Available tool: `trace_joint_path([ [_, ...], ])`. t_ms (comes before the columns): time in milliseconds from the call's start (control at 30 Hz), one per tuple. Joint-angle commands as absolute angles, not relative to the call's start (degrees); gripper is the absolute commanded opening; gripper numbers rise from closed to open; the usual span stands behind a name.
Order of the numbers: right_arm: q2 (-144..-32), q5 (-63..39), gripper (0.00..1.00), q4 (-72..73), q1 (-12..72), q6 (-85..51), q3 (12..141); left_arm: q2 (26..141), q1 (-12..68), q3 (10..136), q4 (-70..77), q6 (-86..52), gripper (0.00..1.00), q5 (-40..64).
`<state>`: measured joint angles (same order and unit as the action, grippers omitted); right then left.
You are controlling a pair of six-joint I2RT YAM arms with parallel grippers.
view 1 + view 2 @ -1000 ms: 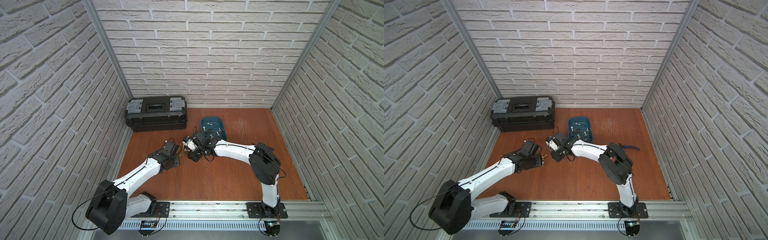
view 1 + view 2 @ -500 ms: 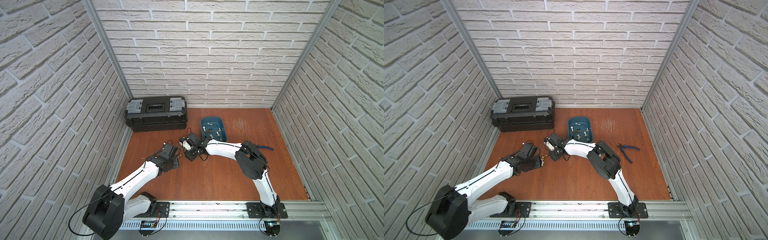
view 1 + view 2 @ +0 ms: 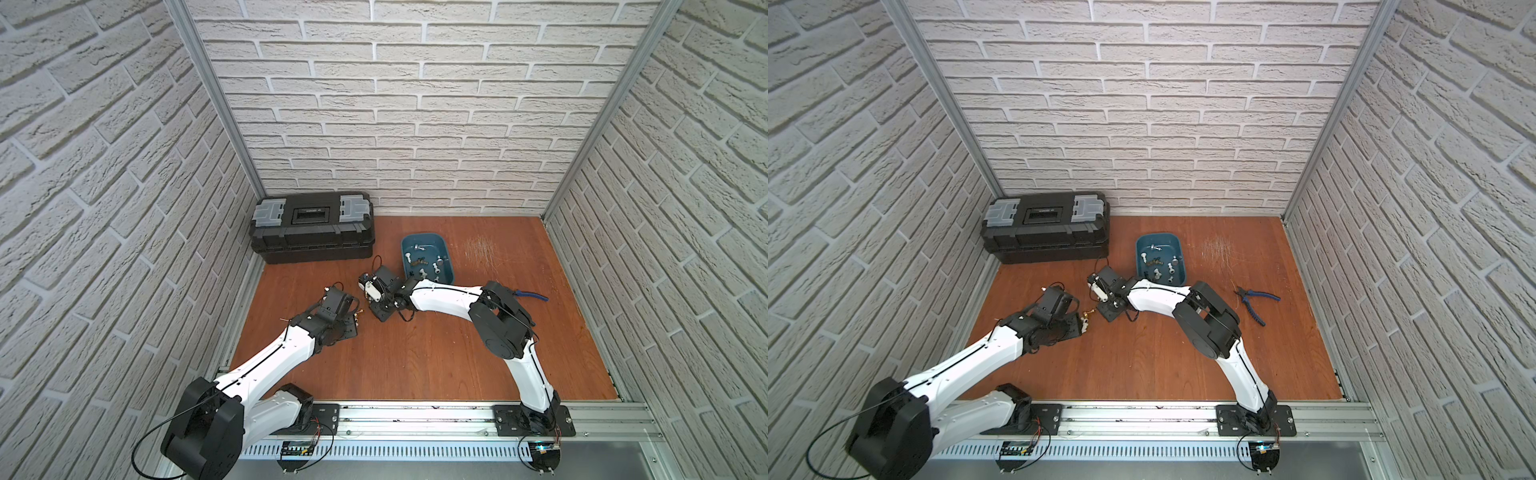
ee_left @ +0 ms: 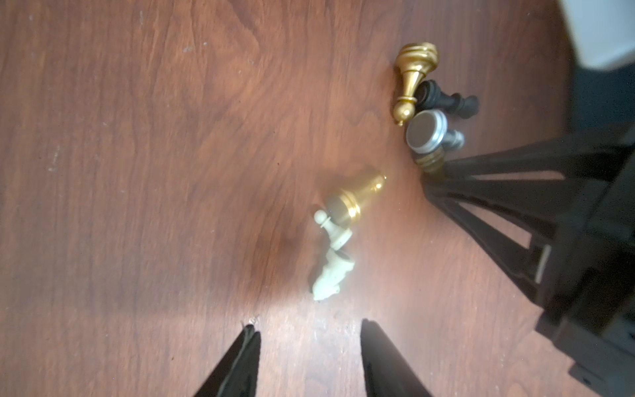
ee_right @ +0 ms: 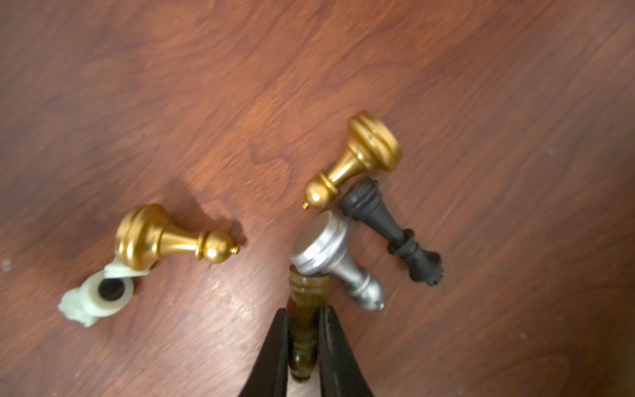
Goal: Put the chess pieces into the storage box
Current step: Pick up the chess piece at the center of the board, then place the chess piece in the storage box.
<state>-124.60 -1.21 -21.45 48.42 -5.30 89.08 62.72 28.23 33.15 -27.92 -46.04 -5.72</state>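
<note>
right tool (image 5: 304, 311) clamps a brass piece (image 5: 307, 285) touching the silver piece (image 5: 326, 251). lifting may roll the silver one away. left tool (image 4: 307, 324) stands open.

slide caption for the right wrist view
Right gripper shut on a dark gold chess piece lying against a silver piece, black piece and bright gold piece nearby.

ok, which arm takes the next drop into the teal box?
Probably right: the right gripper is shut on a brass piece, with the storage box nearer it; the left gripper is open, empty.
</note>
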Motion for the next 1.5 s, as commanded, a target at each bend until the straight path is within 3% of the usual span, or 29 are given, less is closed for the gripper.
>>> trace_joint_path([
  [0, -119.3, -5.8, 0.10, -21.4, 49.3, -4.4, 86.4, 62.4, 28.1, 32.3, -27.9, -46.5, 0.52, -6.5],
  [300, -113.7, -16.4, 0.08, -21.4, 48.5, -5.4, 84.0, 63.0, 28.7, 32.9, -26.8, -47.1, 0.52, -6.5],
  [700, -107.9, -13.9, 0.07, -21.2, 44.0, -6.8, 79.7, 70.2, 31.0, 37.1, -24.1, -46.6, 0.52, -6.5],
  [900, -104.0, -11.2, 0.08, -25.1, 37.7, -4.5, 80.6, 73.2, 34.2, 39.0, -23.7, -46.4, 0.52, -6.5],
  [1233, -115.6, -6.4, 0.08, -29.2, 23.5, -3.4, 92.0, 80.3, 39.3, 42.7, -22.1, -46.5, 0.52, -6.7],
  [1467, -125.0, -0.4, 0.22, -31.7, 21.1, -1.2, 102.7, 85.0, 41.7, 45.9, -22.1, -46.1, 0.52, -7.1],
])
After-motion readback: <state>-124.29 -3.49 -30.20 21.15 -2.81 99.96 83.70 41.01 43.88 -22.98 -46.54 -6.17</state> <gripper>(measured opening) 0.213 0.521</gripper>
